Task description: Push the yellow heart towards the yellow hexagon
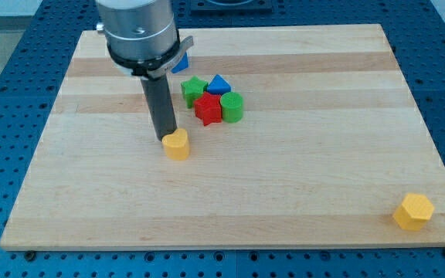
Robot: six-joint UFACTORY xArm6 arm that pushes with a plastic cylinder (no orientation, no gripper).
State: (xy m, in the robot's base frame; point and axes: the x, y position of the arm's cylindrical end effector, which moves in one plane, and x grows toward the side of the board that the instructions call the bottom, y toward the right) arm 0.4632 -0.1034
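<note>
The yellow heart [177,144] lies left of the board's middle. The yellow hexagon [413,211] sits far off at the board's bottom right corner. My tip [166,137] is at the end of the dark rod, touching or nearly touching the heart's upper left side. The heart is between my tip and the hexagon only roughly; the hexagon is far to the view's right and lower.
A cluster sits above and right of the heart: a green star [194,89], a blue triangle [219,83], a red star [208,108] and a green cylinder [232,107]. Another blue block [180,63] is partly hidden behind the arm. The wooden board [300,177] is edged by blue perforated table.
</note>
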